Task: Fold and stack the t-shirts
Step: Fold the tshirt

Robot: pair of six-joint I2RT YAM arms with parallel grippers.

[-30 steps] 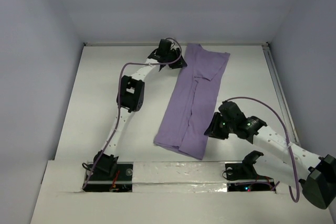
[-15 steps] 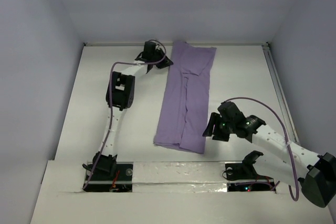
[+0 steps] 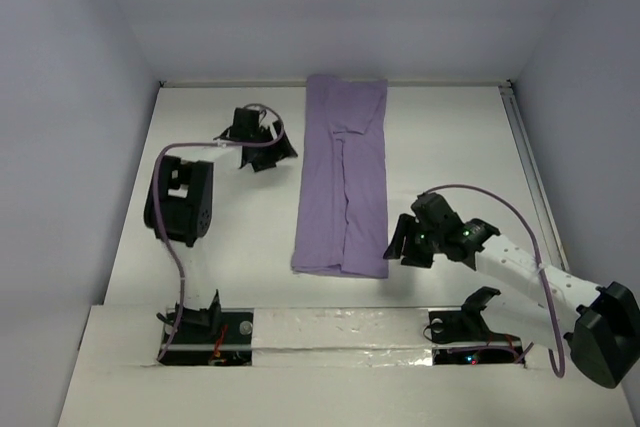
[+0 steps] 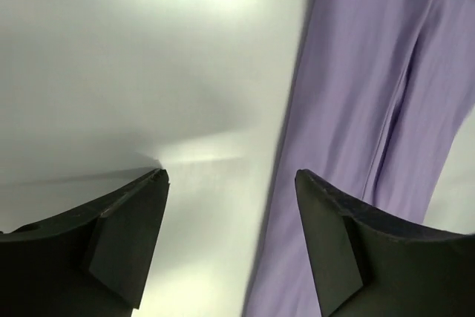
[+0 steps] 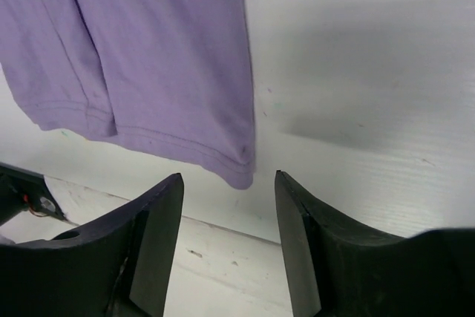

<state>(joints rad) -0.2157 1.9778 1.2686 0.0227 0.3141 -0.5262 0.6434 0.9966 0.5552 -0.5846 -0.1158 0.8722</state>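
The lavender t-shirt [image 3: 343, 177] lies flat on the white table as one long narrow folded strip running from the back edge towards me. My left gripper [image 3: 278, 155] hovers just left of its far half, open, with only bare table between the fingers; in the left wrist view the gripper [image 4: 230, 176] has the t-shirt [image 4: 371, 109] to its right. My right gripper [image 3: 400, 245] sits open by the strip's near right corner. In the right wrist view that hem corner of the t-shirt [image 5: 163, 57] lies just ahead of the gripper [image 5: 228, 176], untouched.
Pale walls close in the table [image 3: 460, 147] on three sides. A raised white ledge [image 3: 330, 332] with both arm bases runs along the near edge. A thin rail [image 3: 527, 162] lines the table's right side. The left arm's elbow [image 3: 180, 202] stands over the left part.
My left gripper opened, let go of the shirt's far end and drew back to the left. The shirt swung from a slant to lying straight. My right gripper barely moved.
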